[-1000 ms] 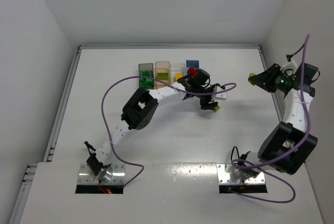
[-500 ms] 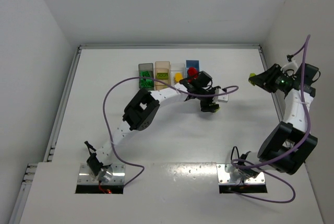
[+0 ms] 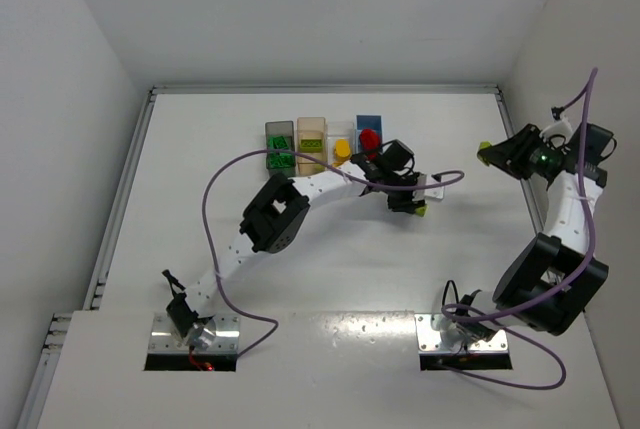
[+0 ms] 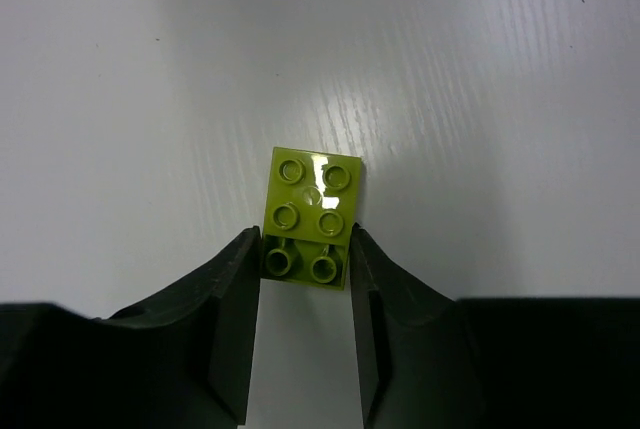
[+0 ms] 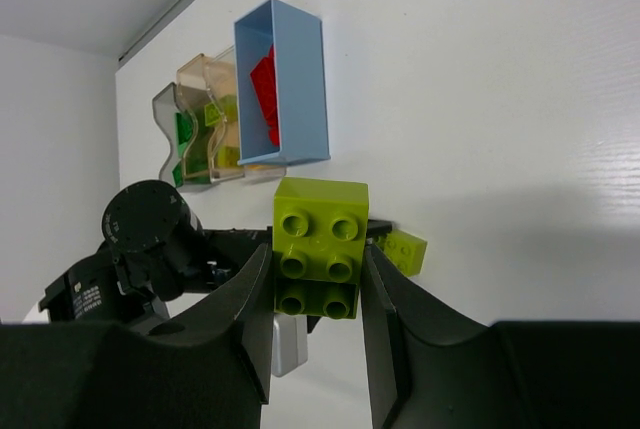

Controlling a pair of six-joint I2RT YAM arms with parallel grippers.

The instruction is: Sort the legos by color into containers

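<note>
Overhead, shows four bins (image 3: 312, 123) rowed at the far side of the worktop (image 3: 330, 279); from the left wrist, finds left jaws clamped on a lime brick (image 4: 312, 219) lying flat; from the right wrist, finds right jaws gripping a lime block (image 5: 320, 246) aloft.

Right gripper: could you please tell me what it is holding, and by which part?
A lime green brick, pinched across the sides of its near half by the right gripper.

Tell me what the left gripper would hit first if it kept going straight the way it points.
Likely the white table. The left gripper points down at it, fingers hugging the lime green lego lying there; depth is unclear.
</note>
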